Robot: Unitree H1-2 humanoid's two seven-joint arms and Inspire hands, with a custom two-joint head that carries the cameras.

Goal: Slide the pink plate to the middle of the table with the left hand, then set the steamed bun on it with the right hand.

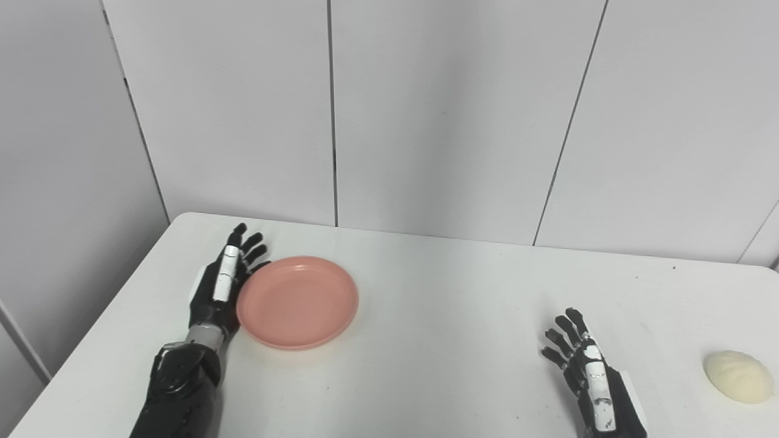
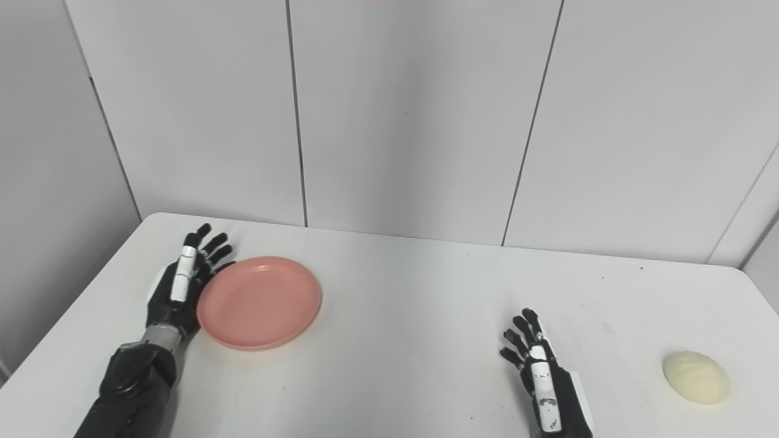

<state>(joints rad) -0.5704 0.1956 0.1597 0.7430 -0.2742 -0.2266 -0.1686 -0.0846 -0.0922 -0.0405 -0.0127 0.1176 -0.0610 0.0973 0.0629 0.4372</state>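
Pink plate [image 1: 297, 302] round, shallow, empty; left hand [image 1: 222, 286] spread flat against its rim, holding nothing.

The left robot hand [image 1: 220, 286] is flat and open, fingers straight. The right robot hand [image 1: 589, 368] is open too.

Cut-off arms, hidden rim

The right hand [image 1: 593, 371] meets the bottom edge at its wrist; the left hand [image 1: 220, 286] perhaps hides the pink plate [image 1: 297, 301]'s left rim.
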